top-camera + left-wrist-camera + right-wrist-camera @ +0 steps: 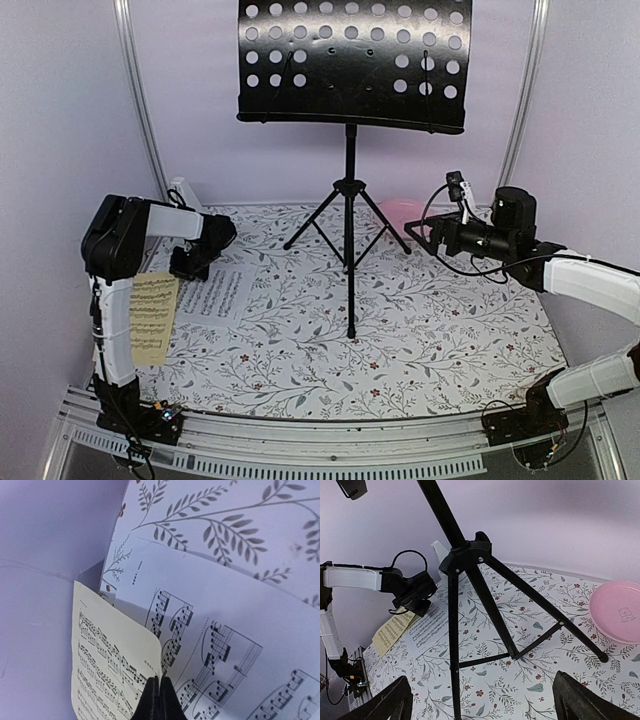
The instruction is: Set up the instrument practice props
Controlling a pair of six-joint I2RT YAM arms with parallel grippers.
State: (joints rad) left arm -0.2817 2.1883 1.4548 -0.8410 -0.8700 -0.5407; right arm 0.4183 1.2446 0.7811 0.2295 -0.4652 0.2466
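Yellowish page [110, 660] sits clamped at its corner in your left gripper [159, 690], presumably for lifting onto the music stand [350, 100], while your right gripper [481, 690] hangs spread, empty.

Overview from behind; left wrist near white page [240, 630], right wrist facing stand [466, 555].

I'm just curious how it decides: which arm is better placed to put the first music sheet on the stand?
Left. The left gripper is shut on a corner of the yellowish page, ready to carry it to the music stand. The right gripper is open and empty beside that stand's legs.
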